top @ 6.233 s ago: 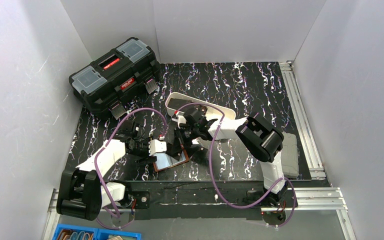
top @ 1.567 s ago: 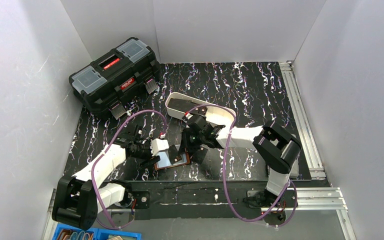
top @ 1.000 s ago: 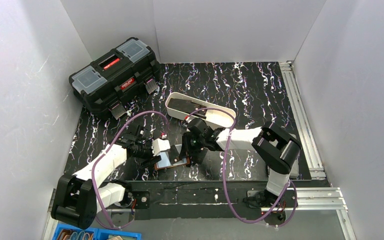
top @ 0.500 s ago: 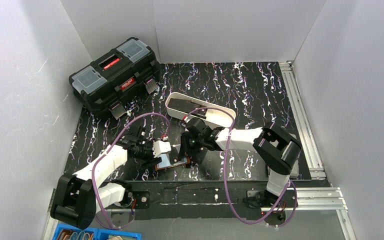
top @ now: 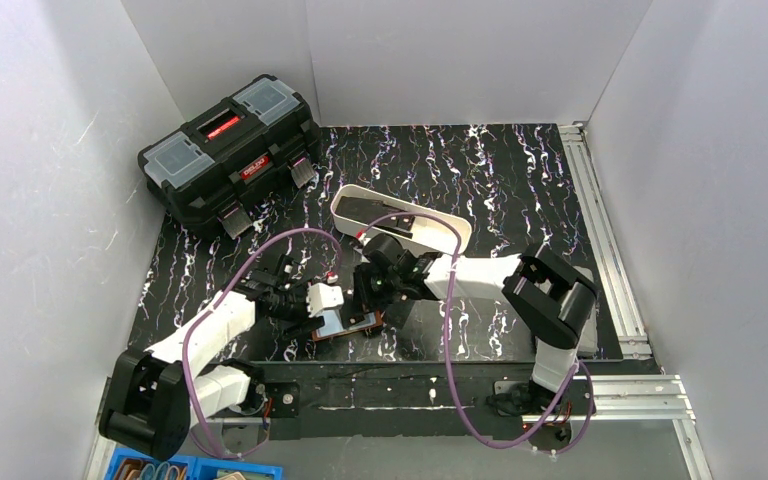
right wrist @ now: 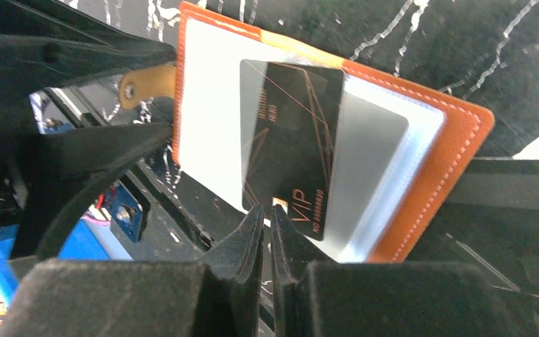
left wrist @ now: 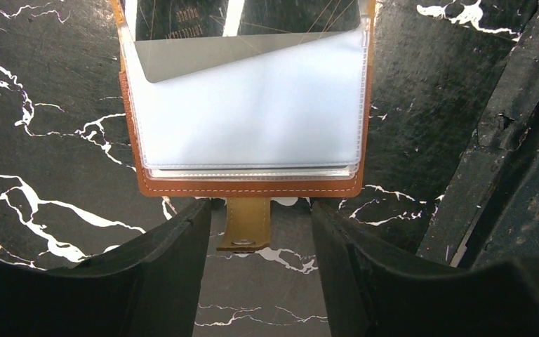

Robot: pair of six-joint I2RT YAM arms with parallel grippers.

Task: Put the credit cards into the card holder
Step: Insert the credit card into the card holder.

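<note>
While low, right hand [right wrist: 268,215] on card [right wrist: 291,140].

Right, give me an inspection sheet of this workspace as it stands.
Surface: black marbled table, no spills seen.
Job's things: wallet open near the front edge; one black card lying on its clear sleeve.
Clutter: toolbox far left; white tray with dark contents, too small to identify.
Grippers: left gripper open, fingers either side of the wallet's strap; right gripper shut on the card's edge.
Cables: purple cables arch over both arms.
Surroundings: white walls; blue bin below the front edge.
</note>
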